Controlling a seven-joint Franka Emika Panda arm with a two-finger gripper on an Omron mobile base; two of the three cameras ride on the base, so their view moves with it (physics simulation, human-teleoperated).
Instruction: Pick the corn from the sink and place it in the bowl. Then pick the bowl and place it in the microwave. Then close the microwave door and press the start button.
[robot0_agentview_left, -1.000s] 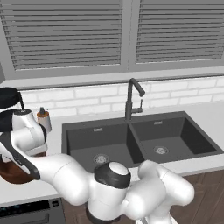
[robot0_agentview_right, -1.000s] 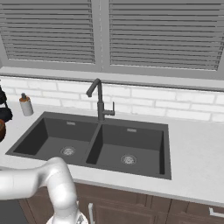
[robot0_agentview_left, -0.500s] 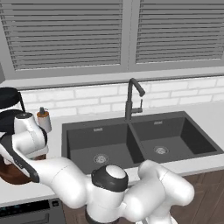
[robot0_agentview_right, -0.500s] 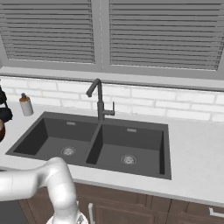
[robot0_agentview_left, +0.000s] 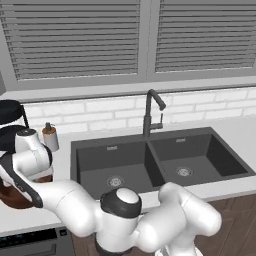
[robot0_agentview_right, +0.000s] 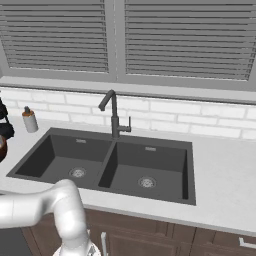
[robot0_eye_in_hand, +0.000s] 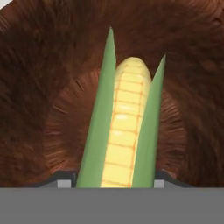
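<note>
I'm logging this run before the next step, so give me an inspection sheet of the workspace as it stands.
Surface: light grey counter around the sink; both basins hold nothing but their drains.
Job's things: corn between the finger tips, over the inside of the brown bowl. Bowl sits on the counter left of the sink.
Clutter: soap bottle by the sink; black dishes on a rack at far left.
Grippers: gripper shut on the corn.
Cables: nothing seen.
Surroundings: faucet, white tile backsplash, closed window blinds, wooden cabinets below.
</note>
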